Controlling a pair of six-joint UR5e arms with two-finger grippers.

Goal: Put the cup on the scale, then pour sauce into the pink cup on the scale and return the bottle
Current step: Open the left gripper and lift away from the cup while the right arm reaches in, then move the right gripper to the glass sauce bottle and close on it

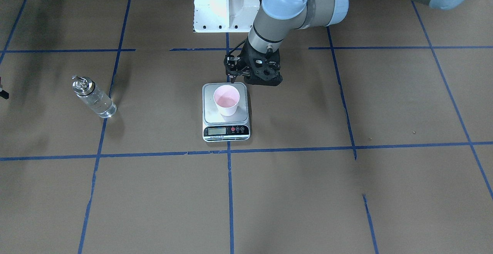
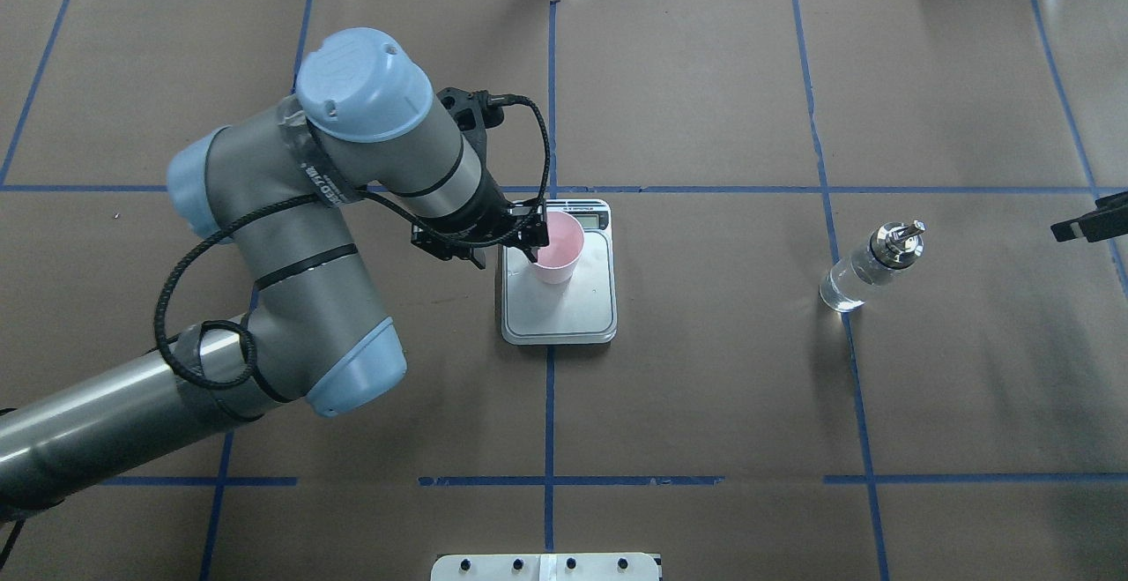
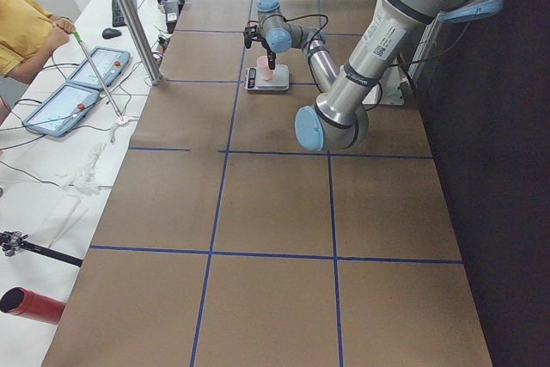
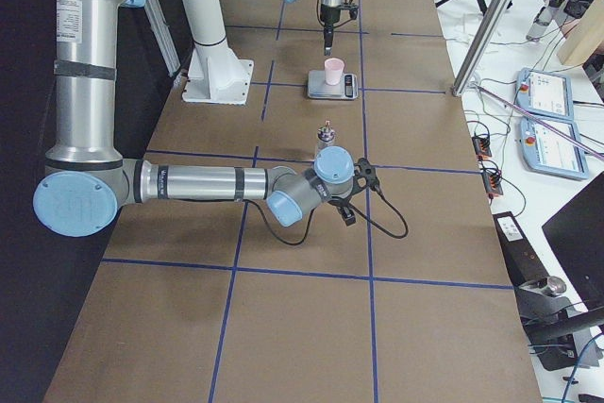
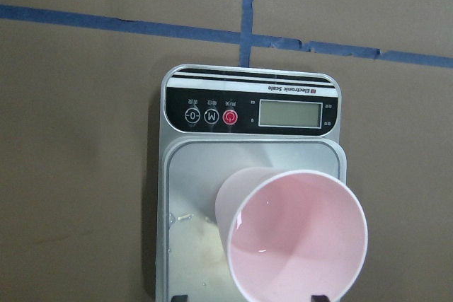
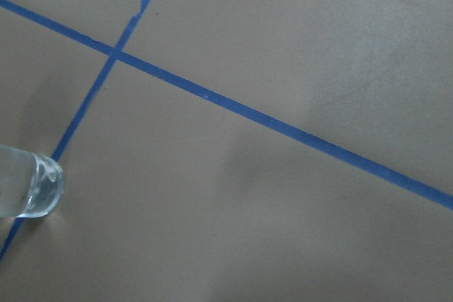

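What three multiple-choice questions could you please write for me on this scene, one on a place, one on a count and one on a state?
1. Where does the cup stand?
A. On the scale's steel platform.
B. In a tray.
C. On a shelf.

2. How many round buttons does the scale's black strip carry?
A. One.
B. Three.
C. Six.

3. How is the bottle placed?
A. Lying on its side.
B. Tipped over the cup.
C. Standing upright, apart from the scale.

Answers:
1 A: the left wrist view shows the cup's base resting on the platform.
2 B: two dark buttons and a red one sit in a row.
3 C: the bottle stands on its base, off to one side, with nothing gripping it.
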